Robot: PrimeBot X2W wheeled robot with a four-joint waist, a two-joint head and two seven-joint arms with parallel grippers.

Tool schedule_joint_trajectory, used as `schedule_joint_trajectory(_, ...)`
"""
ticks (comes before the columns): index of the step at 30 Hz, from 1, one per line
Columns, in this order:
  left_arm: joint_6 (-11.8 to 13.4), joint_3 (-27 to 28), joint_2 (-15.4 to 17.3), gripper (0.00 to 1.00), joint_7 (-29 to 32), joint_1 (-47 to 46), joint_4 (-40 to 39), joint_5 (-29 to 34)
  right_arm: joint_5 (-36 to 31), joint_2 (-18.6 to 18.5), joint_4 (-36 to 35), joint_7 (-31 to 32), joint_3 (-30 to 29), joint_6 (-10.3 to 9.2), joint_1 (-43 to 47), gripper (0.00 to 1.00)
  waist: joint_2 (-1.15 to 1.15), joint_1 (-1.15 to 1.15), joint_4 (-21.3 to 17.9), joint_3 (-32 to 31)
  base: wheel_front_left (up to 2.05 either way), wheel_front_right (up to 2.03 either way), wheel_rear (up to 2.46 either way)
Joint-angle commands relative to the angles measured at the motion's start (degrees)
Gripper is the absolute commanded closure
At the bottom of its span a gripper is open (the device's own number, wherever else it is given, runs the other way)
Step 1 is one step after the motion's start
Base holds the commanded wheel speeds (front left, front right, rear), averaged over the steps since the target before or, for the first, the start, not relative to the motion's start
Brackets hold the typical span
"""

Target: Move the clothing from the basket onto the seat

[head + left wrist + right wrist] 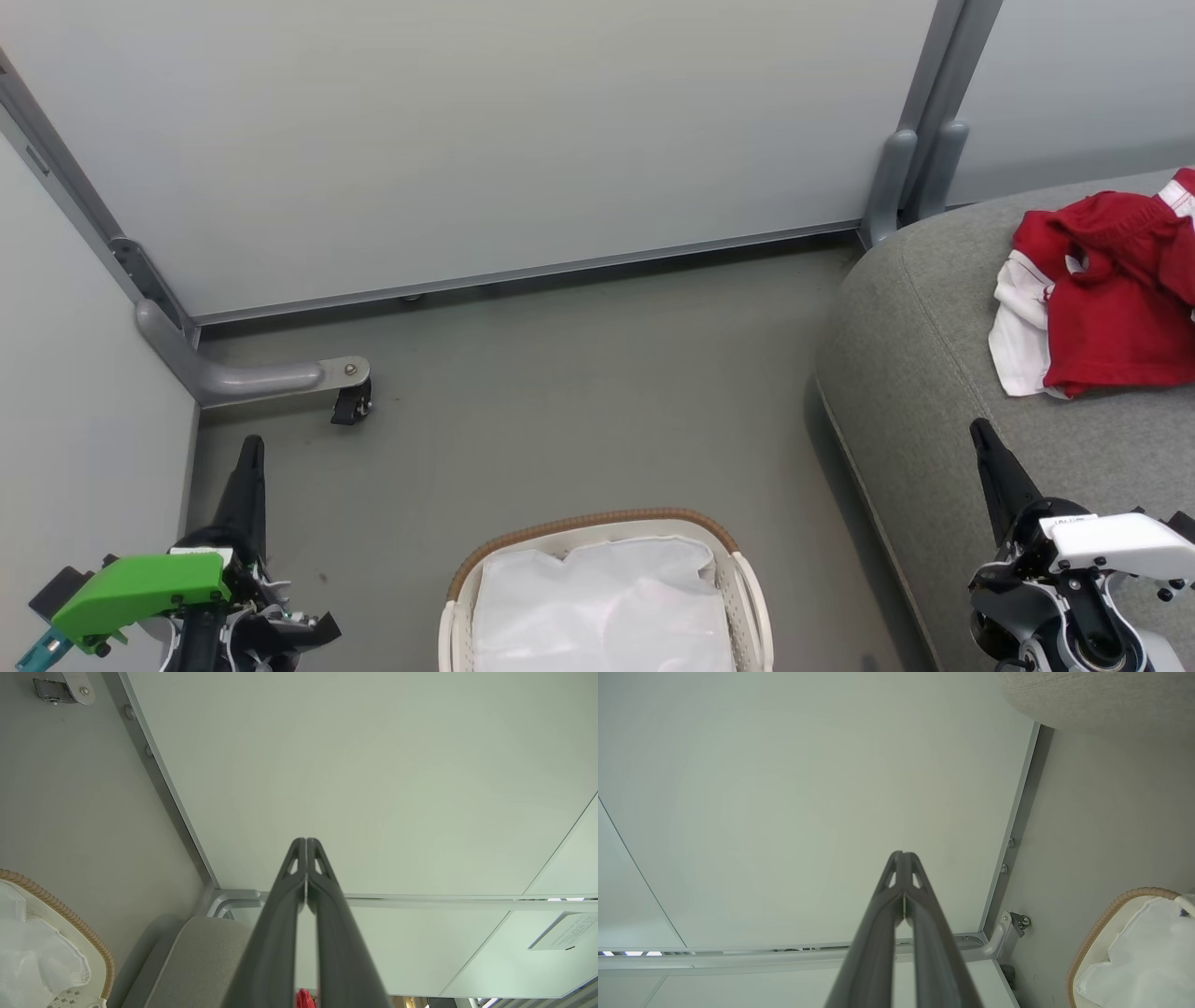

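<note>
- Hanging at the lower left of the head view, the left gripper [250,450] has its two dark fingers pressed tight together and grips nothing. In the left wrist view the same gripper [306,843] shows its tips meeting in front of the pale wall panel [373,765].
- Just up and to the right of it, a grey bracket foot [245,378] with a small black caster [352,403] stands on the floor [579,373] at the base of the wall.
- At the bottom centre the basket [597,521] sits on the floor, its brown woven rim towards the wall. The white liner cloth [597,597] lies crumpled inside it.
- To the right, the seat [915,327] takes up that side of the frame. Its rounded corner is near the basket but apart from it.
- At the upper right the clothing [1111,308] lies on the seat in a red heap with white trim, well apart from the basket.
- At the lower right the right gripper [980,431] points up over the seat's front part, below the clothing and clear of it. Its fingers are closed together and empty, as the right wrist view of the gripper [902,855] confirms.
</note>
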Motion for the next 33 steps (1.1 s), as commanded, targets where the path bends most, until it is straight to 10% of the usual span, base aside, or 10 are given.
schedule_joint_trajectory(1,-0.4,0.1,0.3,1.00,0.2,-0.6,-0.1,-0.2,0.2,-0.3,-0.2,0.1,-0.1,0.00,-0.4,1.00,0.00,0.00,0.0,0.0,0.00,0.00,0.00)
schedule_joint_trajectory(33,-0.4,0.1,0.3,1.00,0.2,-0.6,-0.1,-0.2,0.2,-0.3,-0.2,0.1,-0.1,0.00,-0.4,1.00,0.00,0.00,0.0,0.0,0.00,0.00,0.00)
